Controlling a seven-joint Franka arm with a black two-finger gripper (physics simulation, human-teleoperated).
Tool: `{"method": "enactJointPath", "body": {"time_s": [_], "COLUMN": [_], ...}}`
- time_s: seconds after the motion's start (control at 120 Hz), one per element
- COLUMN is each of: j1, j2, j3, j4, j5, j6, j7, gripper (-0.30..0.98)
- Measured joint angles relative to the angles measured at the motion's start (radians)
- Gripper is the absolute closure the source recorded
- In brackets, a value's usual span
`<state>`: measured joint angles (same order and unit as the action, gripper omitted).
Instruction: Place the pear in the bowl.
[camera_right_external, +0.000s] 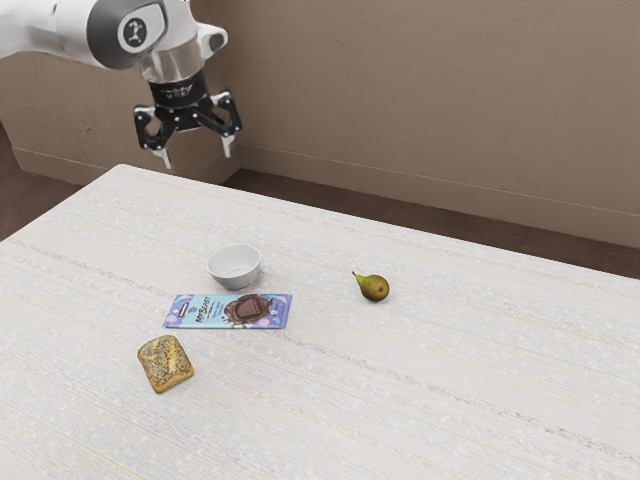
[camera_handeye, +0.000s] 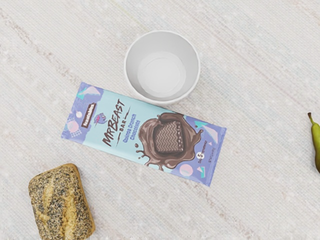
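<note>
This is a room indoors, its exact kind unclear. Plain brown walls (camera_right_external: 420, 100) meet a dark floor (camera_right_external: 400, 213) behind a whitish table (camera_right_external: 450, 400).

Exterior view: white arm (camera_right_external: 60, 28) enters at the exterior view's far left, held high. Wrist (camera_right_external: 173, 62) bent so the black gripper (camera_right_external: 198, 159) points down. Two fingers (camera_right_external: 228, 147) spread wide, nothing between them; pale tips well apart, gripper open and raised.
</note>
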<state>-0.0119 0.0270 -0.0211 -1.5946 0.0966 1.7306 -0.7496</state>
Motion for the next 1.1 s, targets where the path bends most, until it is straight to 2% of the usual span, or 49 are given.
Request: {"method": "enactJointPath", "body": {"time_s": [0.2,0.4,0.617,0.717,0.875,1.1], "j1": [-0.007,-0.02,-0.04,-0.065,-0.088,-0.083], "j2": [0.024,0.176,0.384,0.439,0.532,0.597], "j3": [-0.009,-0.059,-0.082,-0.084,-0.107,-0.123], "j4": [0.01,0.084,0.095,0.096,0.164,0.214], "j5": [-0.009,-0.046,-0.061,-0.063,-0.071,-0.091], "j6": [-0.068,-0.083,0.075,0.177,0.29,0.357], "j7": [0.158,0.259,0.337,0.363,0.316,0.168], "gripper": [0.0,0.0,0.0,0.0,0.0,0.0]}}
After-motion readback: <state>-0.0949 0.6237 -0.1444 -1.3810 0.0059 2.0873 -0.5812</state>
